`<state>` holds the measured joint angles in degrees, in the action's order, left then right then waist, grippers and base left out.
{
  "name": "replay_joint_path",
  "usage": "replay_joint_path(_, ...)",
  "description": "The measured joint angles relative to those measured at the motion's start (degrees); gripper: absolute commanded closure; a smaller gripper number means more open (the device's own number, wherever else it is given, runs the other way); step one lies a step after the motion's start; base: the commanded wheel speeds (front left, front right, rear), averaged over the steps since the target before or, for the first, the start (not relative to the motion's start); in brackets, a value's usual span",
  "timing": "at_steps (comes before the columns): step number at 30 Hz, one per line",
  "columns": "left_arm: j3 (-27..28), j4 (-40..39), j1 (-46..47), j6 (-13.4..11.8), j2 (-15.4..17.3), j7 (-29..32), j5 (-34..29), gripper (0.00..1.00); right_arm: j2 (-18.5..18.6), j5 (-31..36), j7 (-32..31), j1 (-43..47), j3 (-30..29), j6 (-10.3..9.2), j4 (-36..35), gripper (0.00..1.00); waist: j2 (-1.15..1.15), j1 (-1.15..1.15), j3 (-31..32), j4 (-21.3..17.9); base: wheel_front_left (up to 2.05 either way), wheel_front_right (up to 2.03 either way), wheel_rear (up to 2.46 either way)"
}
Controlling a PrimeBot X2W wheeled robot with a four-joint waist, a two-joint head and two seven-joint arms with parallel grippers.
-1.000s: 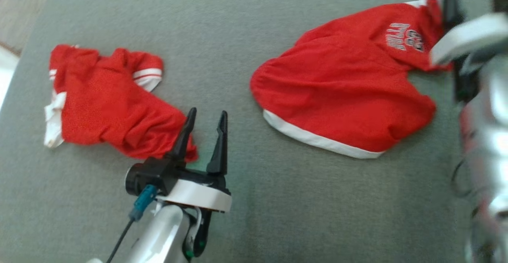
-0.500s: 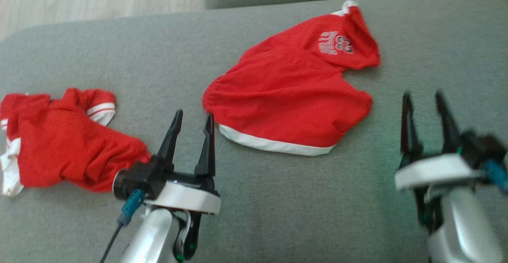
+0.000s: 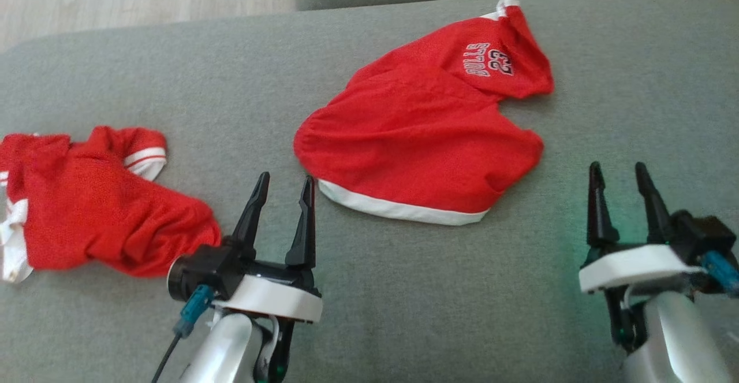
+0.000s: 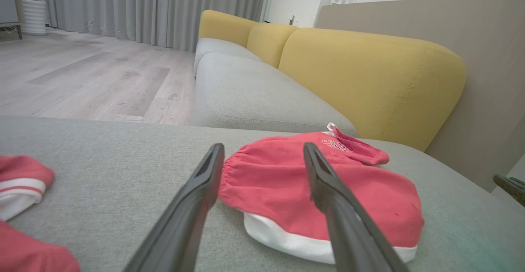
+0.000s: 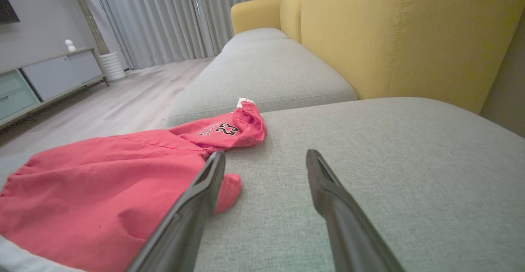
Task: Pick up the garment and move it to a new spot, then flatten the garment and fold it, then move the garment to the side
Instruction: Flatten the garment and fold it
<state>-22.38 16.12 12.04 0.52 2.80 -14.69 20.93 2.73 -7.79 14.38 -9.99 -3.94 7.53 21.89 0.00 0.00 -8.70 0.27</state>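
Lying mid-cushion on the grey sofa (image 3: 404,302), the red shorts (image 3: 421,140) sit ahead of and between both grippers. Their long axis runs from the near-left white hem to the far-right printed corner. Left gripper (image 3: 287,176) is nearer, its tips just beside the hem. Right gripper (image 3: 618,166) stands apart off the right edge. Both sets of fingers are spread wide, holding nothing. Second red garment (image 3: 86,215) lies far left.

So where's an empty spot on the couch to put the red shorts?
Bare cushion lies right of the shorts, beyond the right tool, and in the near strip between both tools. It is crowded on the left, where the left tool sits between shirt and shorts.
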Motion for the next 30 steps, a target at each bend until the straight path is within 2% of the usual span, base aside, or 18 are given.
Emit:
replay_joint_path(9,-0.31,0.09,0.69,0.0,0.0,0.0,-0.31,0.0,0.01,3.89,-2.4,-8.86,-2.96,0.0,13.96,0.0,0.0,0.0,-1.91,3.49,0.0,0.0,0.0)
replay_joint_path(16,-1.65,0.1,0.87,-0.03,0.0,0.0,-0.31,0.0,0.03,4.37,-2.53,-14.41,-3.32,0.0,23.47,0.0,0.0,0.0,-3.34,5.43,0.0,0.0,0.0)
replay_joint_path(28,-2.03,-0.11,2.75,-0.54,-0.01,0.0,-0.23,0.0,0.64,3.38,-1.48,-23.3,0.85,0.0,34.53,0.0,0.0,0.0,-5.74,6.7,0.0,0.0,0.0)
replay_joint_path(29,-2.07,-0.1,3.03,-0.54,-0.01,0.0,-0.23,0.0,0.77,2.86,-1.19,-23.73,1.54,0.0,35.08,0.09,0.0,0.0,-5.78,6.81,0.0,0.0,0.0)
replay_joint_path(30,-2.07,-0.11,3.25,-0.56,-0.01,0.0,-0.22,0.0,0.79,2.31,-1.15,-23.99,2.0,0.0,35.45,0.91,0.0,0.0,-5.79,6.87,0.0,0.0,0.0)
